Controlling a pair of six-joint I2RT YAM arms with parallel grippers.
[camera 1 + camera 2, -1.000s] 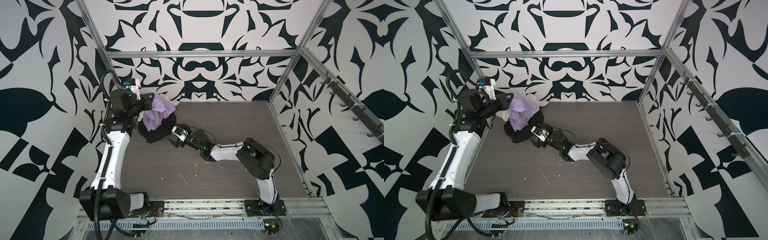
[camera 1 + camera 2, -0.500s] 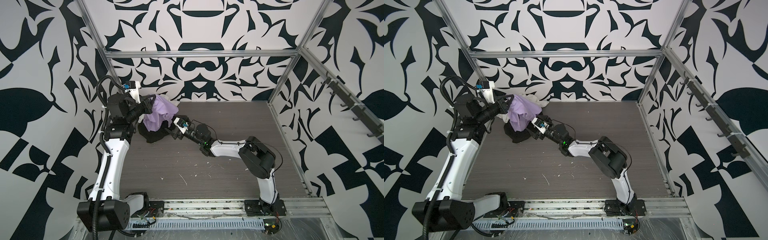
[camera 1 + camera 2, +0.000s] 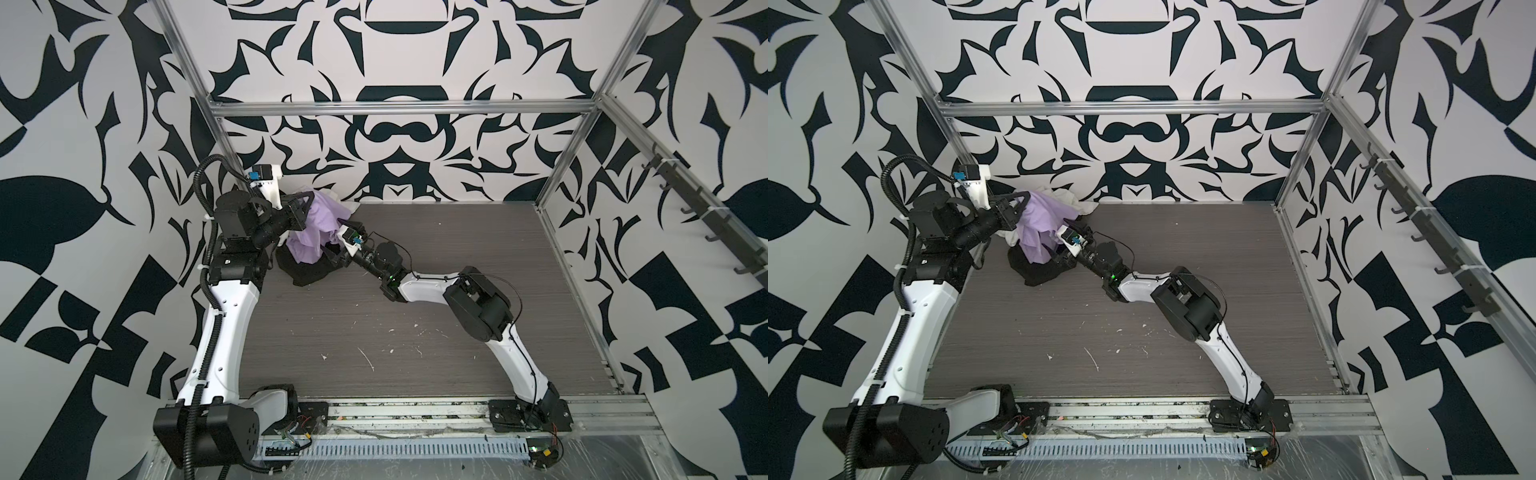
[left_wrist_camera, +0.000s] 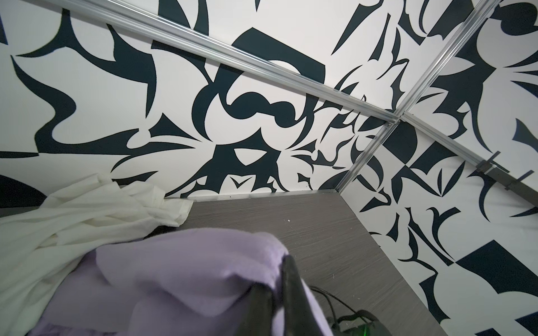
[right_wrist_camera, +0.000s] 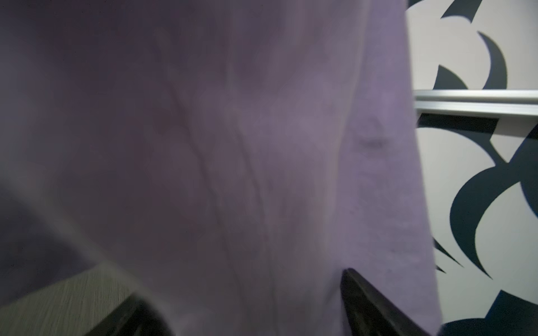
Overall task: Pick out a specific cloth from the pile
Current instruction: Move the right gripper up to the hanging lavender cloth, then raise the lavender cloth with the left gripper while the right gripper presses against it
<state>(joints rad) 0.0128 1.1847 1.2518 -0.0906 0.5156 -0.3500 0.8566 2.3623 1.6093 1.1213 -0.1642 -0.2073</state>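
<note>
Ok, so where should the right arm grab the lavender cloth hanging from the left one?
Grip the lower hanging fold of the lavender cloth, coming sideways from the middle of the table. The left gripper pinches its top, so it drapes vertically, and the open jaws of the right gripper face that fold.

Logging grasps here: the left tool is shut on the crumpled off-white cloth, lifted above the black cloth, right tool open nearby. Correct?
No: the left tool is shut on the thin wrinkly lavender cloth, not the off-white cloth, which lies behind it; the left wrist view shows this. The rest stands.
</note>
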